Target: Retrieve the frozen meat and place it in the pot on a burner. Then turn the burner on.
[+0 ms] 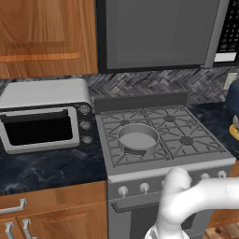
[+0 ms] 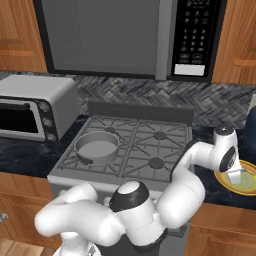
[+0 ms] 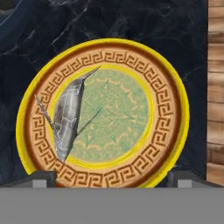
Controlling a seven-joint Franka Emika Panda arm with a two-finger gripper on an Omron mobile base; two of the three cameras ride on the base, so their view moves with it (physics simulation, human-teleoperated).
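Gripper hung spread and empty over the frozen meat, which lay off-centre on the yellow plate; a centred descent risked missing the thin piece or pinching the rim.

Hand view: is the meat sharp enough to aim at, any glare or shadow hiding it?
Hand view: meat crisp, slightly shiny, no hiding shadow, lying on the patterned plate. Right base view: plate coarse, partly behind the arm. Left base view: pot evenly lit, soft-edged.
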